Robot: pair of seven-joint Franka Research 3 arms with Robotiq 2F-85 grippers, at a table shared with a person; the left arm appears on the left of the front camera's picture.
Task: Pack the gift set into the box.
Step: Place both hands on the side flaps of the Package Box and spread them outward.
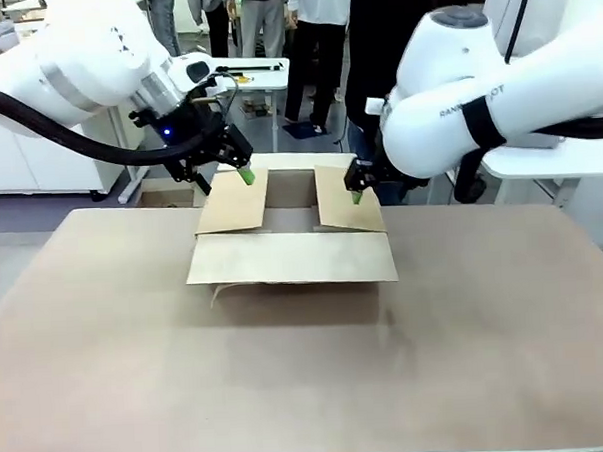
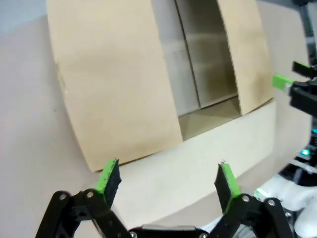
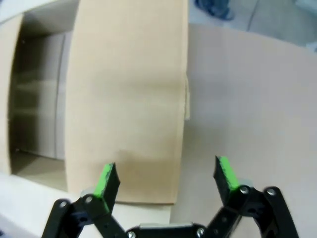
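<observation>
Green-padded fingers of the left gripper stand wide apart with nothing between them, hanging over the left side flap of the box. The right gripper has its fingers just as wide and bare, above the near end of the right side flap. Whether either one touches the cardboard, I cannot tell. Both side flaps lean outward, and the front flap lies folded down toward the robot, leaving the brown carton's inside open to view. The box sits on the tan desk, around its middle and toward the far edge. People stand beyond it.
</observation>
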